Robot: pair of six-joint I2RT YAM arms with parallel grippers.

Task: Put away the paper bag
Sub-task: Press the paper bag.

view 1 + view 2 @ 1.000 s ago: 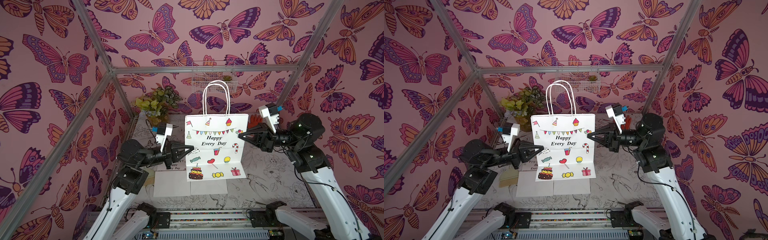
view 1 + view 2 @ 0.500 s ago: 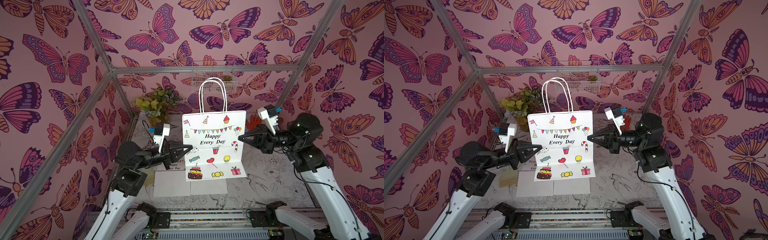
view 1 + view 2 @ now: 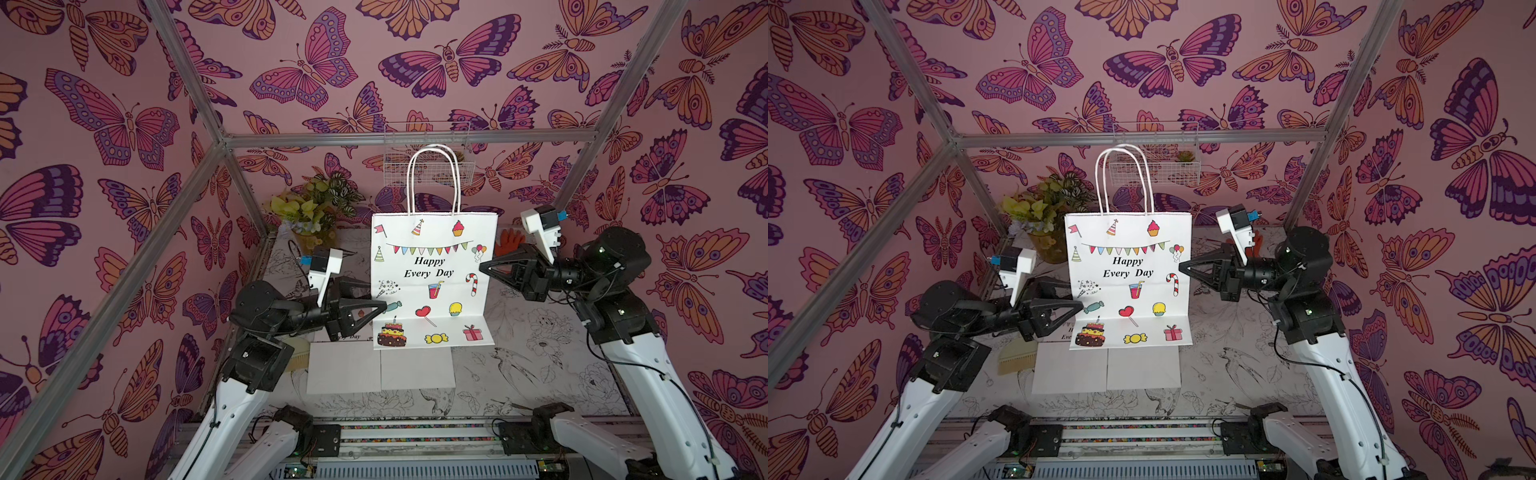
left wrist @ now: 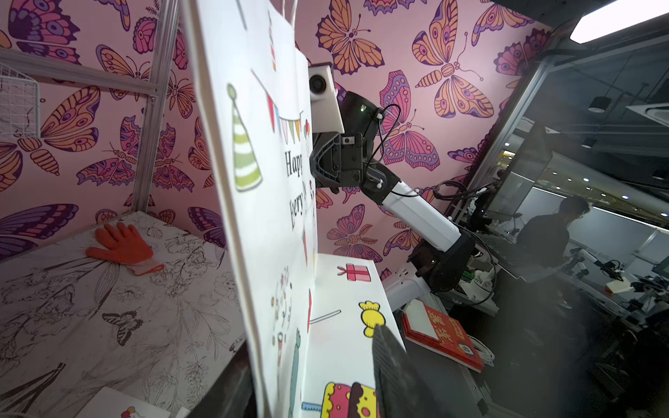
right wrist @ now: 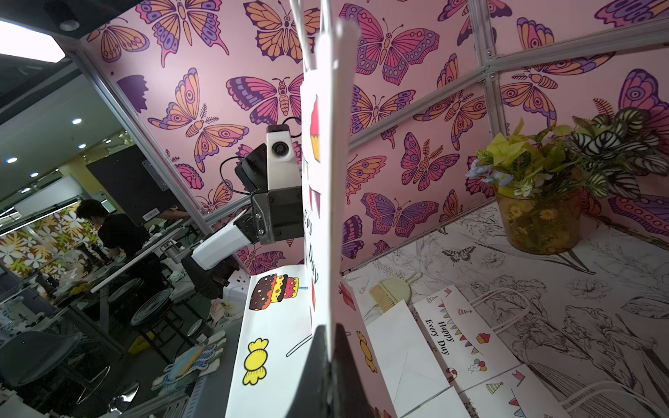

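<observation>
Two claws flank the paper bag (image 3: pixel 432 270) in both top views. It hangs upright above the bench (image 3: pixel 519 332), with the right claw (image 3: pixel 483 266) pinching one side edge and the left claw (image 3: pixel 379 297) spread apart around the other. Left wrist view: one finger (image 4: pixel 394 365) stands clear of the paper. Right wrist view: edge clamped tight. Honestly, the one-sided grip worries me. The bag could swing, pivot down or slip out if that arm moves fast.
</observation>
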